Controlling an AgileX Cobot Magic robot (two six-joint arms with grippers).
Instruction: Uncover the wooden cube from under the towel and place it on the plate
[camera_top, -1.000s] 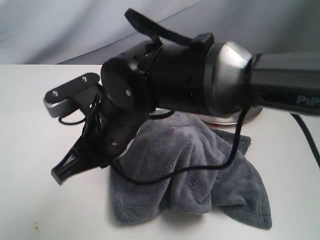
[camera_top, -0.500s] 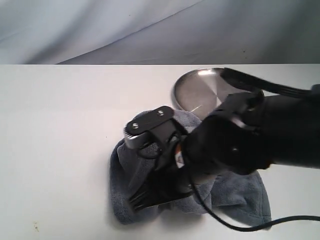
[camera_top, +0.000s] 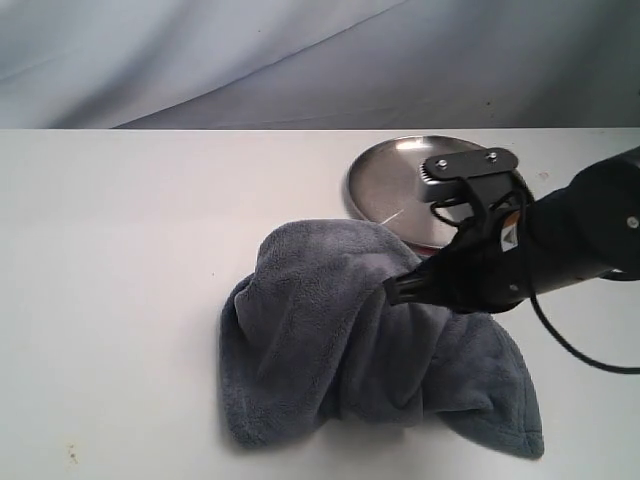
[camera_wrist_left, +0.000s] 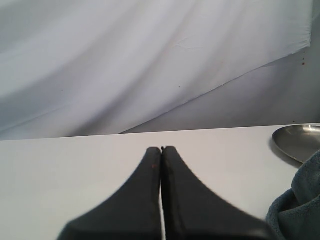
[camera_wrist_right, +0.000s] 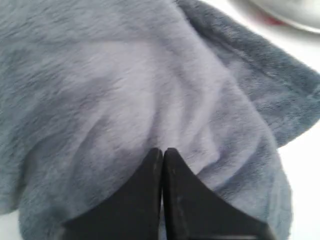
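Here, right claw (camera_top: 394, 292) clenched empty over the heaped towel (camera_top: 320, 335), long axis left-to-right, beside the plate (camera_top: 385, 178).

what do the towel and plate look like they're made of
The towel looks like soft blue-grey fleece: matte, with a fuzzy nap and loose folds. The plate is probably stainless steel: shiny silver, with brushed streaks of reflection.

The right arm (camera_top: 585, 235) reaches in from the right, wrist tilted down, right gripper (camera_top: 396, 290) with jaws pressed together. The left gripper (camera_wrist_left: 161, 149) is likewise closed.
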